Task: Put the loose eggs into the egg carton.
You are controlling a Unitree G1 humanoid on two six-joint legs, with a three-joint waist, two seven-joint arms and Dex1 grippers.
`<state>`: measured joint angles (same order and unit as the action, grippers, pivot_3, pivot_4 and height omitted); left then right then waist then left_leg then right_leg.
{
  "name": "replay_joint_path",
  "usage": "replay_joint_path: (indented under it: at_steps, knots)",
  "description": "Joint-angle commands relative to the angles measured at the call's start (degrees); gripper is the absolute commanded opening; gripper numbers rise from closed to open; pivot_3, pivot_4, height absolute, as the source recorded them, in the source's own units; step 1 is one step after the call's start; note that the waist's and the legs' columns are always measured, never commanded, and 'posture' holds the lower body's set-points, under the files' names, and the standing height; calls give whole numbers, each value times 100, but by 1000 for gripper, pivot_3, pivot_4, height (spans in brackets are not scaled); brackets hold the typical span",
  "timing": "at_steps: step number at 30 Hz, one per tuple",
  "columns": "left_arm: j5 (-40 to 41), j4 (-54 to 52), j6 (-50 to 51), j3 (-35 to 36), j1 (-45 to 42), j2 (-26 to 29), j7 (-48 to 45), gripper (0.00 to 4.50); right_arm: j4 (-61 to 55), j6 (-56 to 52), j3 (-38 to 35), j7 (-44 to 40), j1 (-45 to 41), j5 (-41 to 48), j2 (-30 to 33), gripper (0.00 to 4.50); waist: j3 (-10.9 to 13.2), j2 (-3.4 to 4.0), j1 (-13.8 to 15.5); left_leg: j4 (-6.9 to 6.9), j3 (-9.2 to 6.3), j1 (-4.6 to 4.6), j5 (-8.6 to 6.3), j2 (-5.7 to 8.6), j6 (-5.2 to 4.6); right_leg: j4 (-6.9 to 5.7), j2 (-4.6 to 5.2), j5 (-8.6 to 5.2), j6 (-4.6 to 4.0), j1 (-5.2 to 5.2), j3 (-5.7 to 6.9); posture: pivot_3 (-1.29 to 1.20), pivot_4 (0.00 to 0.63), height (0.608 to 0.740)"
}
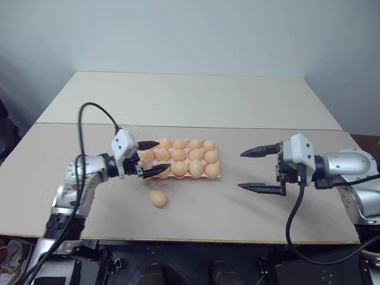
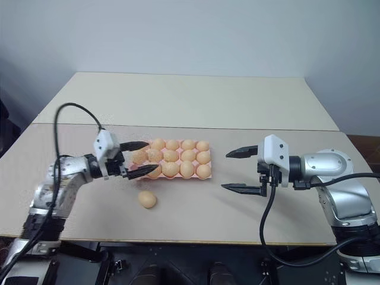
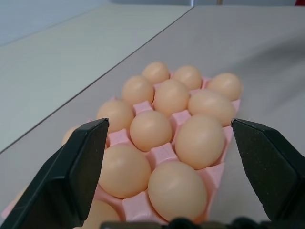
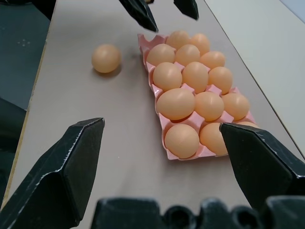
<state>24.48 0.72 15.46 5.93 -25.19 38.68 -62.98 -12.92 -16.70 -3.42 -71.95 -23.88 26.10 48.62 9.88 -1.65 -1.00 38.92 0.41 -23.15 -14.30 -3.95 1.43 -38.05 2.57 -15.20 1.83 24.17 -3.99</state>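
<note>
**A:** What do you have in front of you?

**B:** You have a pale table (image 1: 237, 196) made of two boards joined by a seam running side to side. The pink egg carton (image 1: 215, 174) lies on the nearer board, just past its middle and nearer the left edge, with its long side along the front edge. Its cups hold pale orange eggs.

**A:** And your arms?

**B:** Your right gripper (image 1: 258, 170) hovers near the carton's right end, pointing at it, fingers spread wide with nothing between them. Your left gripper (image 1: 151, 159) is at the carton's left end, fingers apart, one on each side of that end, clamping nothing.

**A:** Any egg outside?

**B:** One loose egg (image 1: 158, 198) lies on the table just in front of the carton's left end, apart from it.
</note>
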Motion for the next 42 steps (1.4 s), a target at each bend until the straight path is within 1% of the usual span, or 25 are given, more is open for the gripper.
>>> replay_joint_path:
  at_steps: [1, 4, 6, 10, 12, 16, 21, 25, 30, 32, 35, 38, 42]
  knots:
    - [514, -339, -9, 799, 469, 653, -611, 4462, -29, 58, -129, -49, -79, 164, 14, 4500, 0, 0, -29, -3, 1, 2, 0, -1, 0, 0, 0, 0, 0, 1, -1, 0, 150, 740]
    - [992, -394, -118, 1506, 1187, 1181, -1423, 4462, 13, 83, -154, -144, -54, 201, 34, 4500, 0, 1, -37, -5, 3, 4, 0, -2, 0, 1, 0, 0, 0, 1, -1, 0, 150, 740]
    - [1124, -435, -179, 1935, 1681, 1396, -1719, 4462, 47, 90, -168, -178, -56, 219, 31, 4500, 0, 1, -20, -4, 5, 3, 0, -2, 0, 3, 2, -1, 0, 0, 0, 0, 150, 740]
    - [1276, -563, -127, 2686, 2462, 1543, -1812, 4462, 93, 79, -210, -269, -28, 282, 54, 4500, 0, 1, 33, -5, 7, 5, 0, -4, 0, 3, 1, -1, -1, 0, 2, 0, 150, 740]
    - [1272, -596, -188, 2912, 2715, 1563, -1851, 4462, 122, 93, -224, -333, -4, 312, 89, 4500, 0, 0, 48, -5, 7, 5, 0, -4, 0, 4, 2, -1, 0, -2, 4, 0, 150, 740]
    - [1205, -678, -261, 3098, 2976, 1516, -1738, 4462, 202, 134, -235, -424, 7, 321, 126, 4500, 0, 0, 43, -6, 7, 5, 0, -4, 0, 4, 2, -1, -1, -2, 4, 0, 150, 740]
    - [1307, -886, -221, 2984, 3031, 1417, -1607, 4462, 281, 136, -207, -471, -86, 319, 130, 4500, 0, 0, 25, -7, 9, 5, -1, -4, 0, 5, 2, -1, -1, -2, 2, 0, 150, 740]
    - [1304, -1127, -201, 2616, 2916, 1462, -1715, 4462, 345, 159, -185, -516, -150, 306, 126, 4500, 0, 0, 24, -7, 9, 6, -1, -4, 0, 4, 1, -1, -1, -1, 2, 0, 150, 740]
    - [798, -1235, -528, 1492, 2255, 1495, -1796, 4462, 396, 167, -120, -536, -255, 285, 75, 4500, 0, 0, 52, -6, 8, 8, -1, -3, 0, 3, 1, -1, -1, -5, 3, 0, 150, 740]
    - [453, -1113, -835, 905, 1799, 1401, -1875, 4462, 411, 168, -95, -551, -296, 281, 62, 4500, 0, 0, 48, -6, 9, 6, 0, -2, 0, 3, 1, -1, -1, -3, 2, 0, 150, 740]
    - [-345, -760, -1457, -71, 1023, 1223, -1934, 4462, 400, 164, -82, -563, -326, 286, 58, 4500, 0, 0, 50, -5, 9, 5, 0, -1, 0, 4, 0, -1, -1, -4, 1, 0, 150, 740]
    - [-849, -322, -1971, -750, 477, 1115, -2184, 4462, 379, 162, -85, -546, -349, 288, 50, 4500, 0, 0, 35, -5, 9, 3, 0, 0, 0, 4, 0, -1, -1, -2, 1, 0, 150, 740]
    - [-1434, 244, -2489, -1410, -71, 949, -2286, 4462, 385, 172, -70, -531, -384, 271, 34, 4500, 0, 0, 16, -5, 9, 2, 0, 0, 0, 3, -3, -1, -1, 1, -3, 0, 150, 740]
